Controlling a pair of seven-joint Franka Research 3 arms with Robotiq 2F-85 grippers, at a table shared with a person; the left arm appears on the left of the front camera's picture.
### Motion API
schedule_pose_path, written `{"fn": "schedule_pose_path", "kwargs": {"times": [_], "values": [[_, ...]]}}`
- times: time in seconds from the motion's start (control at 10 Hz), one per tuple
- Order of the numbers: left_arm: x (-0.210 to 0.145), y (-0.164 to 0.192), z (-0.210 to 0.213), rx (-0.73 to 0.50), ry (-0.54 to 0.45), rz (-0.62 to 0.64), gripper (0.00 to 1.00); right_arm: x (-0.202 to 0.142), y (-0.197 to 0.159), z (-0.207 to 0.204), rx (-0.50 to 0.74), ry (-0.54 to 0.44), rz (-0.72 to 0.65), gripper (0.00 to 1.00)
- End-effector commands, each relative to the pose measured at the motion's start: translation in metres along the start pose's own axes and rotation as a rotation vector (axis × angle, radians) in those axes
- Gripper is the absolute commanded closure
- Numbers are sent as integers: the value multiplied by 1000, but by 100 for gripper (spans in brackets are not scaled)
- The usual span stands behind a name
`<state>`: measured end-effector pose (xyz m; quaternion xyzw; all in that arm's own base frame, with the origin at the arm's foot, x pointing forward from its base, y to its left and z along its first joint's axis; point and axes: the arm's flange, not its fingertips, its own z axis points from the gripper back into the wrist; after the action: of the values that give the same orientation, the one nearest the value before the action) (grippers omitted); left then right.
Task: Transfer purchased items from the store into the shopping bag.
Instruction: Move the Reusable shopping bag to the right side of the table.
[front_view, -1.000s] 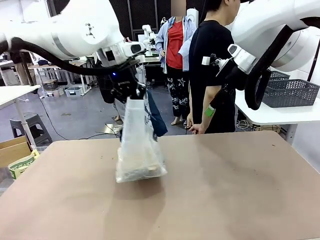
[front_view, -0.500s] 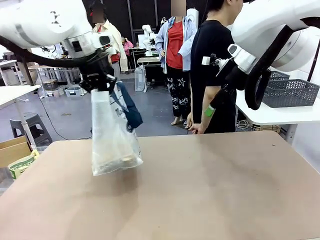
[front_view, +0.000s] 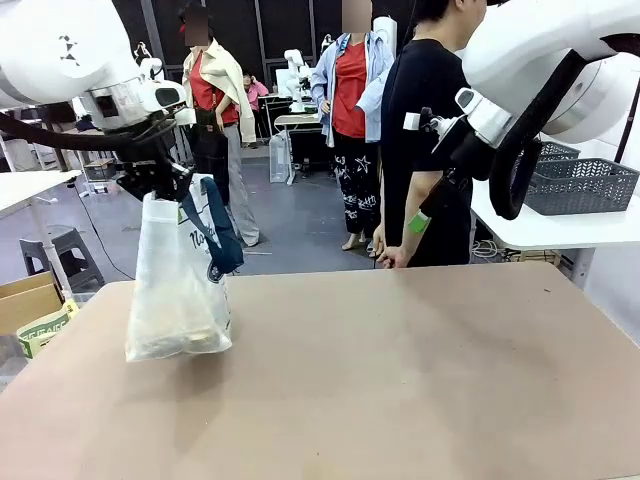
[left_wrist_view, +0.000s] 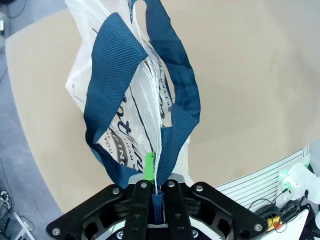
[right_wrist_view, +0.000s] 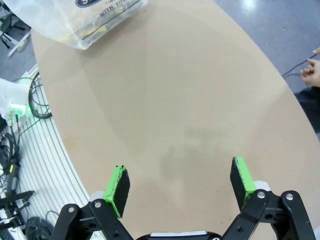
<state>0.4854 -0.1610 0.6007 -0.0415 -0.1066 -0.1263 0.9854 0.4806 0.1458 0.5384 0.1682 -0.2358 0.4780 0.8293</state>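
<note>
Hanging from the clamped left gripper (left_wrist_view: 156, 186), shopping bag (front_view: 178, 290); right gripper (right_wrist_view: 180, 185) spread wide, holding nothing.

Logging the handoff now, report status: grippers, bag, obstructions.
Left gripper shut on the shopping bag at its navy handle, bag hanging at the table's left edge. Right gripper open, holding nothing, above bare tabletop. No obstruction seen.

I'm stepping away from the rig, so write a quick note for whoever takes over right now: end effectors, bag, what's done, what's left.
Left end effector: shut on a navy strap of the translucent plastic shopping bag, which hangs over the left part of the brown table.
Right end effector: open, holding nothing, above bare tabletop.
Done: yellowish goods sit in the bag's bottom.
Left: set the bag down and release; the strap grip is narrow, so move gently.
</note>
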Motion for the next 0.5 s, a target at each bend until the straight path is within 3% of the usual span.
{"fn": "schedule_pose_path", "kwargs": {"times": [0.0,0.4], "values": [[-2,-9,6,-33,-5,-33,100,3,1,0,1,1,-16,0],[0,0,0,0,0,0,100,3,1,0,1,1,-16,0]]}}
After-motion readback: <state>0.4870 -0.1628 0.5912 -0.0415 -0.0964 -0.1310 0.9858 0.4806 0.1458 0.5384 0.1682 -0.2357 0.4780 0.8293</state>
